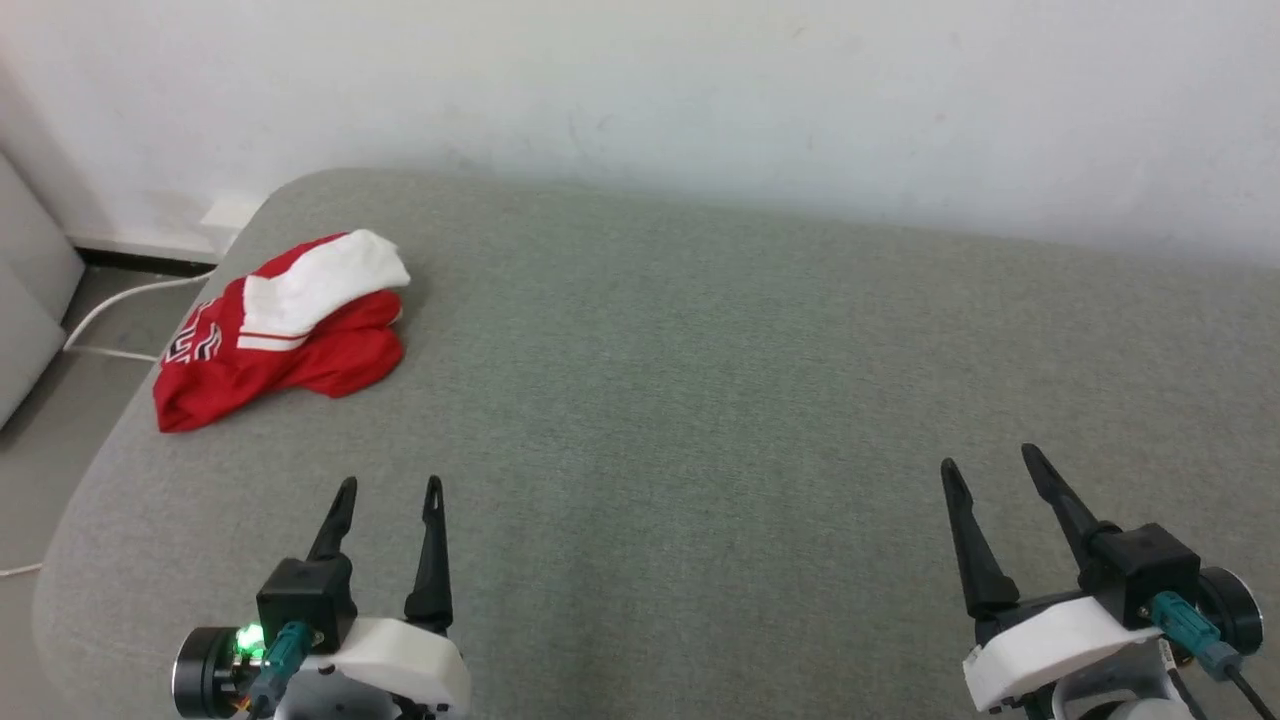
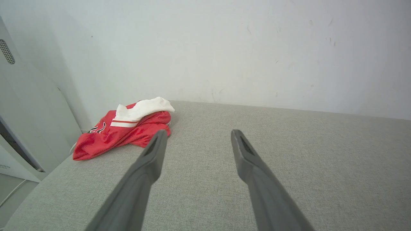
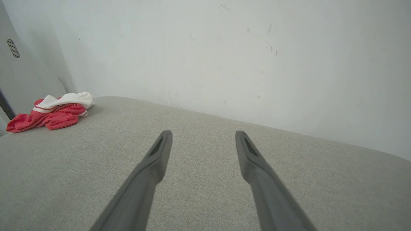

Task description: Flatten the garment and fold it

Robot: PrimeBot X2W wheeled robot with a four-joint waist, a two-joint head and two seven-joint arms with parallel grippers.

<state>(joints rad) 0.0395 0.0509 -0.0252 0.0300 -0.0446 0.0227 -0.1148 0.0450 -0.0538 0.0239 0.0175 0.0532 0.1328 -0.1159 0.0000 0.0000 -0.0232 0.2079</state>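
Note:
The garment [image 1: 285, 330], a red shirt with a white sleeve on top and black lettering at its left edge, lies crumpled in a heap near the far left corner of the grey padded surface [image 1: 700, 400]. My left gripper [image 1: 390, 486] hovers open at the lower left, short of the heap and slightly to its right, with nothing between its fingers. At the lower right my right gripper [image 1: 990, 458] is open and empty too. The left wrist view has the garment [image 2: 125, 128] ahead and left of the open gripper [image 2: 199, 132]. In the right wrist view the garment [image 3: 53, 110] lies far left of the open gripper [image 3: 203, 132].
A white wall [image 1: 700, 90] runs along the back edge of the surface. Past the rounded left edge the floor [image 1: 40, 440] drops away, with a white cable [image 1: 130, 295] on it and a pale grey unit [image 2: 22, 122] standing beside the corner.

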